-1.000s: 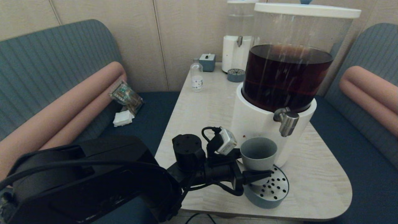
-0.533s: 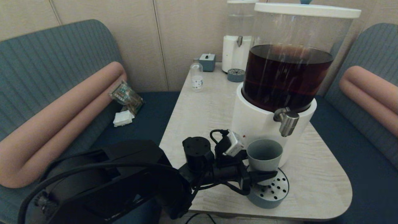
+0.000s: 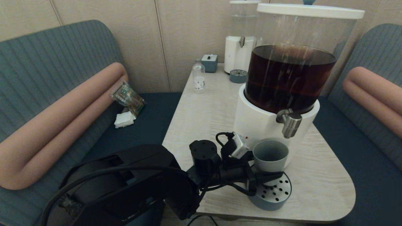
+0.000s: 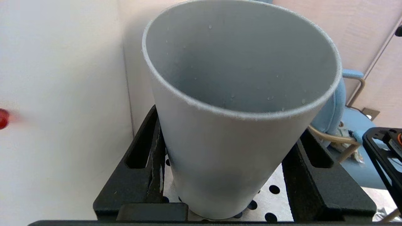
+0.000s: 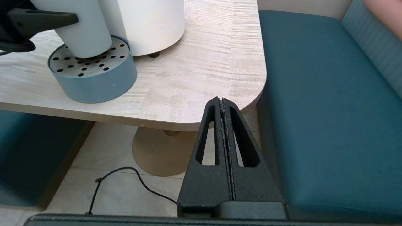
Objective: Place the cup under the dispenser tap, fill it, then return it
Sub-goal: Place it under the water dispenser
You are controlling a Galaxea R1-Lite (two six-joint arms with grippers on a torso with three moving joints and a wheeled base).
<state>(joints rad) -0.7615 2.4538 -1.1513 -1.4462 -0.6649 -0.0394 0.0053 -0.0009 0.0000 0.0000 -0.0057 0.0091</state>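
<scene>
1. Small matte grey-blue tumbler cup (image 3: 270, 155) gripped low on its body by left gripper (image 3: 262, 175); black fingers (image 4: 143, 175) pressed to both sides, holding it upright.
2. Cup base on or just above the round blue-grey drip tray with perforated steel top (image 3: 281, 199); contact not clear.
3. Placed just beside the white dispenser base (image 3: 254, 125), slightly short of the stubby brushed-steel tap (image 3: 289, 122); nozzle above and a little to the robot's right of the rim.
4. Progress, judged: delivery nearly finished. Left: final alignment, filling, return.
5. Cup interior empty, only a few droplets on the wall.
6. Big clear tank (image 3: 292, 75) holds dark brown liquid, roughly half to two-thirds full.
7. Right gripper (image 5: 224, 103) parked below the table edge, fingers pressed together, holding nothing.
</scene>
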